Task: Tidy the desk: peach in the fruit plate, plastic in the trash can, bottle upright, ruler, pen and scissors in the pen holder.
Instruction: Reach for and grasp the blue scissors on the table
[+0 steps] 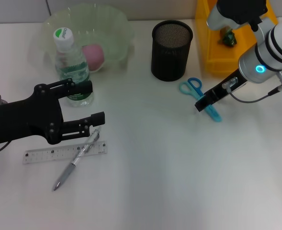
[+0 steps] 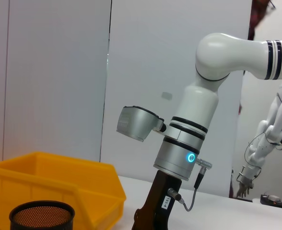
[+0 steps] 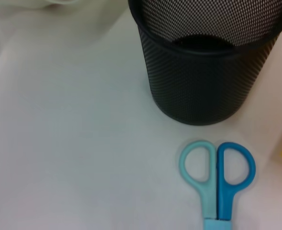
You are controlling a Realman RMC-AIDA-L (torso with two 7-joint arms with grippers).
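Note:
The clear bottle [image 1: 72,67] stands upright with its white-and-green cap on, beside the fruit plate [image 1: 113,28], which holds the pink peach [image 1: 94,55]. My left gripper [image 1: 96,102] is open; its far finger crosses the bottle's lower part and nothing is held. The clear ruler [image 1: 64,152] lies near the front left with the pen [image 1: 77,162] slanting across it. The blue scissors [image 1: 198,96] [image 3: 217,172] lie just beside the black mesh pen holder [image 1: 172,50] [image 3: 208,62]. My right gripper [image 1: 200,104] hovers over their blades. Green plastic [image 1: 228,37] lies in the yellow trash can [image 1: 212,60] [image 2: 59,184].
The white desk [image 1: 169,172] stretches wide to the front and right. The trash can stands right behind my right arm [image 2: 188,143], close to the pen holder [image 2: 41,215]. The plate's rim rises just behind the bottle.

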